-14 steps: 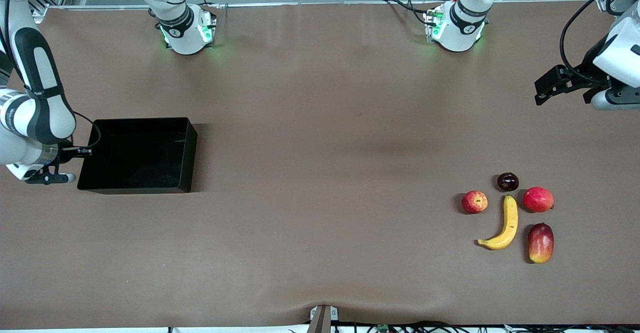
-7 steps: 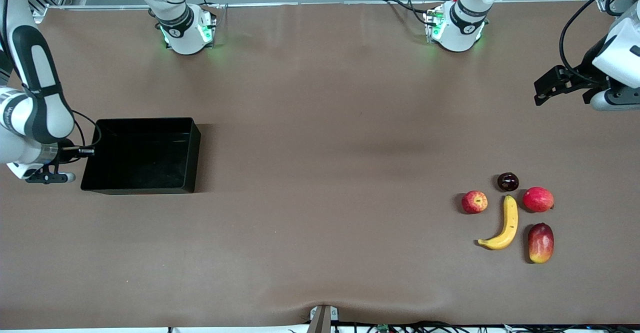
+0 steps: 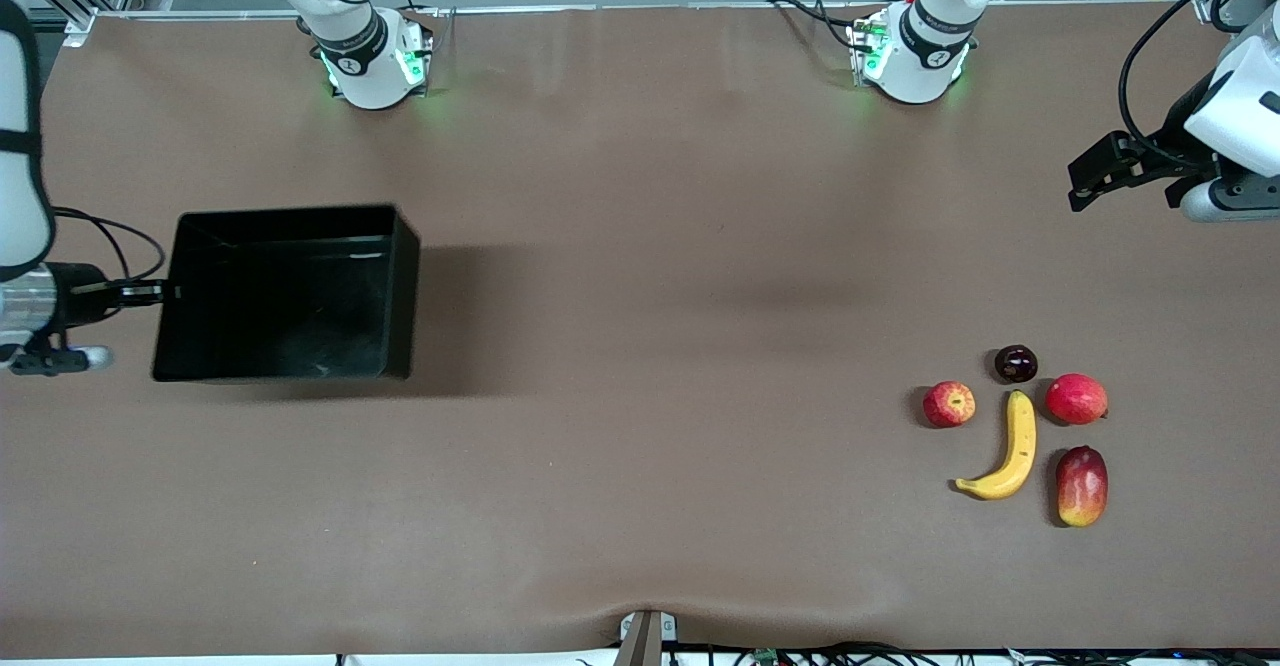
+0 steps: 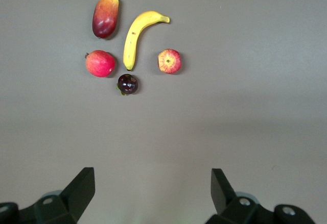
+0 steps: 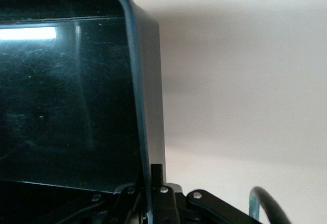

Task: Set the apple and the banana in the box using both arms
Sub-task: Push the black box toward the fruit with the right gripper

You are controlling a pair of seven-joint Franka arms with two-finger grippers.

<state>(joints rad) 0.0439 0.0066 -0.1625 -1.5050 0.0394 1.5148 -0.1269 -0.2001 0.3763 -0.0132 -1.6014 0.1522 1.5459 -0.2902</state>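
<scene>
1. Since a second ago, I note the box has come up off the table: it shows larger, casts a wide shadow toward the table's middle, and has shifted slightly toward the left arm's end. The fruit and the left arm have not moved.
2. Right gripper: clamped on the box's end wall at the right arm's end of the table; the right wrist view shows the wall pinched edge-on between the fingers. The box is empty.
3. Fruit cluster, at the left arm's end: apple, then banana just beside it, its long axis running from the robots' side toward the front camera, curved tip nearest the camera. A dark round fruit, a pinkish-red round fruit and a mango lie close by, none touching the banana as far as I can tell.
4. Left gripper: waiting in the air over bare table at its own end, fingers spread wide, holding nothing; its wrist view looks onto the cluster.
5. Judgement: the box lies well apart from the fruit, across the table's length. The left arm is much nearer both fruits, so the box should travel toward them.
</scene>
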